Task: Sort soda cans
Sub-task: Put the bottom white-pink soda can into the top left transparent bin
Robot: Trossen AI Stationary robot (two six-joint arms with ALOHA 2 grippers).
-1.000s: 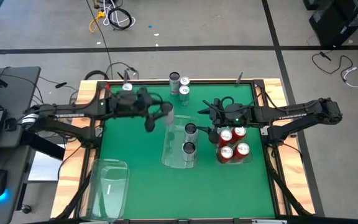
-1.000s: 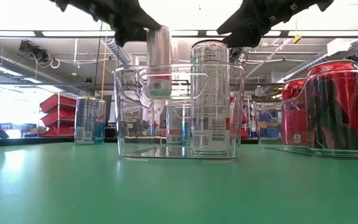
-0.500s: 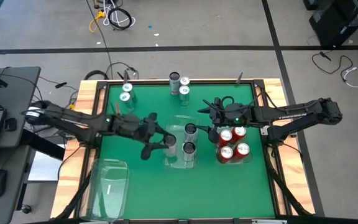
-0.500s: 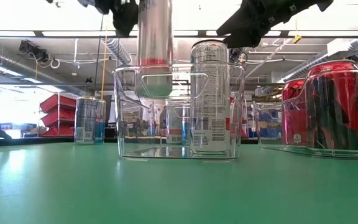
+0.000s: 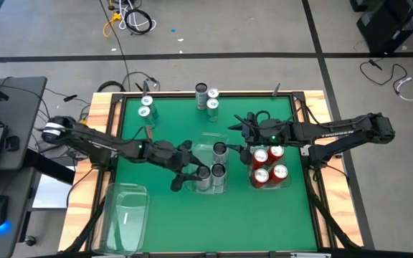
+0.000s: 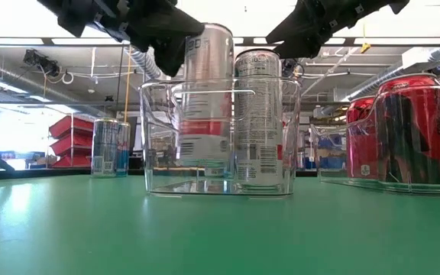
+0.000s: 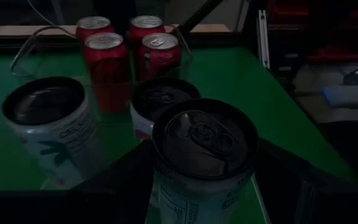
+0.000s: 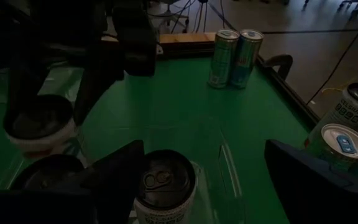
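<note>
Left pincer (image 5: 192, 175) clamped on a silver can (image 5: 203, 174), cylindrical metal with printed label, inside the clear plastic bin (image 5: 208, 137) mid-worktop (image 5: 156, 215), beside two dark-topped cans. Right pincer (image 5: 244, 149) spread wide above the bin. Four glossy red cans (image 5: 268, 165) alongside.

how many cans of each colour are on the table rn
red cans: 4
dark-topped silver cans: 4, one of them held by the left gripper
pale teal-topped cans: 4
total: 12
</note>
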